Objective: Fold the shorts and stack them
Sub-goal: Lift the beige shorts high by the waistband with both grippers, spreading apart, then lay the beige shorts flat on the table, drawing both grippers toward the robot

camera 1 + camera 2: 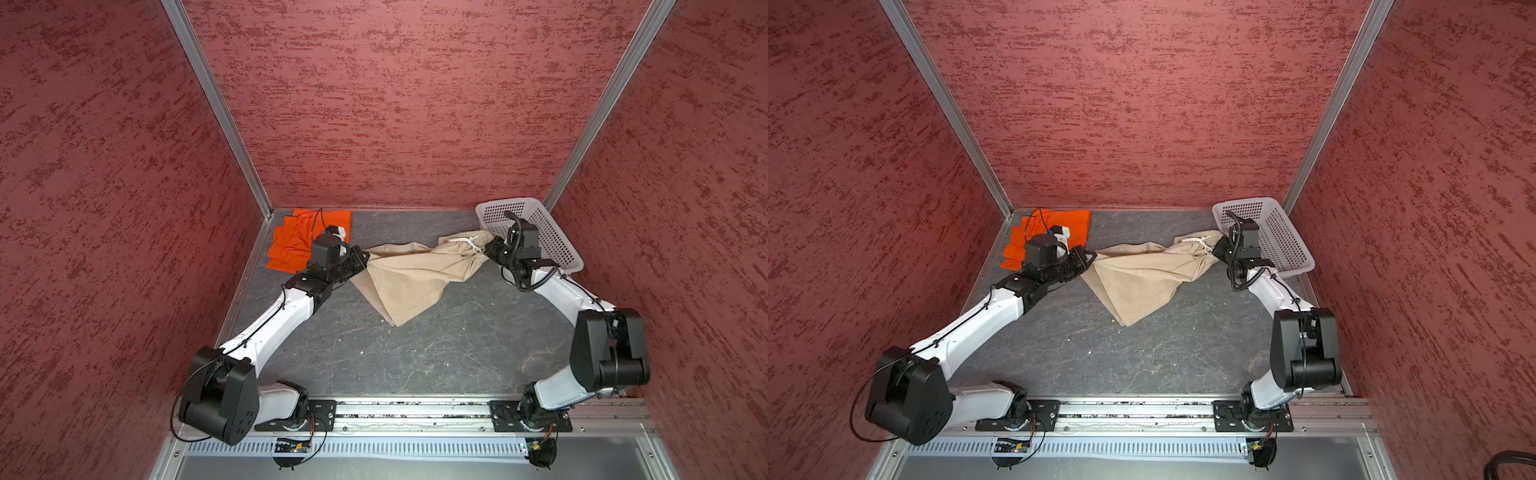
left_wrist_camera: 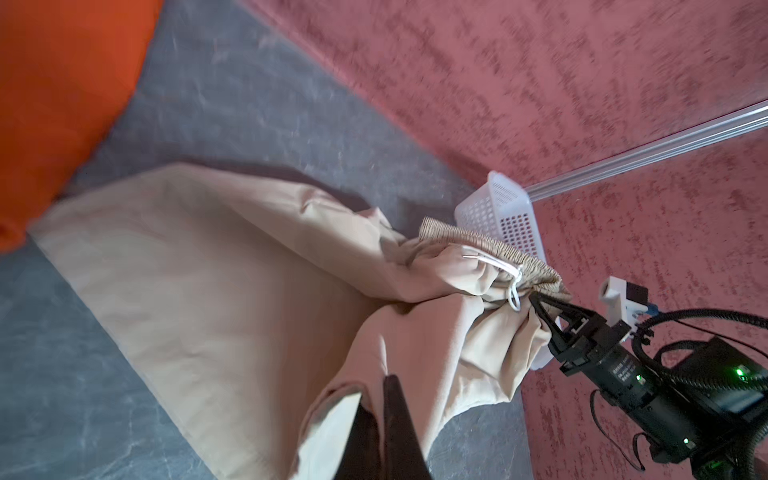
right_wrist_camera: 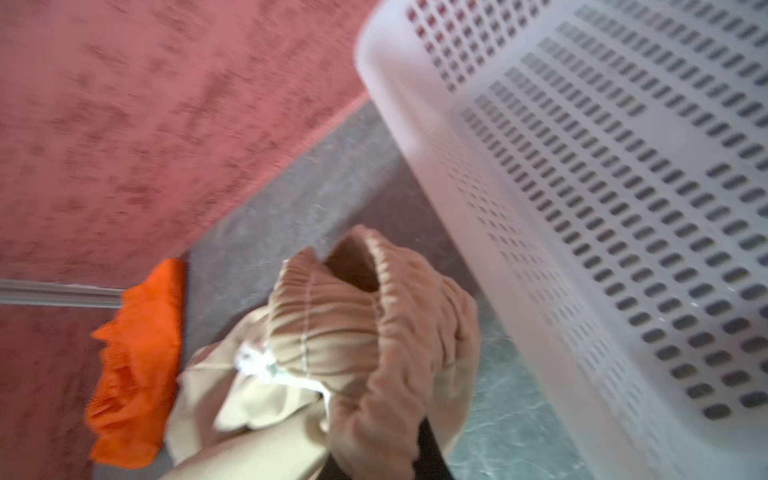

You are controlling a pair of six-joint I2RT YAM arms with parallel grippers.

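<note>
The beige shorts (image 1: 411, 270) (image 1: 1142, 274) hang stretched between both grippers, with one leg trailing onto the grey floor. My left gripper (image 1: 365, 255) (image 2: 386, 384) is shut on a hem corner of them. My right gripper (image 1: 491, 246) (image 3: 386, 449) is shut on their gathered waistband (image 3: 332, 324), near the white drawstring (image 2: 515, 286). The orange shorts (image 1: 291, 245) (image 1: 1077, 224) lie folded flat in the back left corner, partly hidden behind my left wrist.
A white perforated basket (image 1: 552, 245) (image 3: 623, 208) stands in the back right corner, right beside my right wrist. Red textured walls close in the back and both sides. The arm bases sit on a rail (image 1: 415, 411) along the front.
</note>
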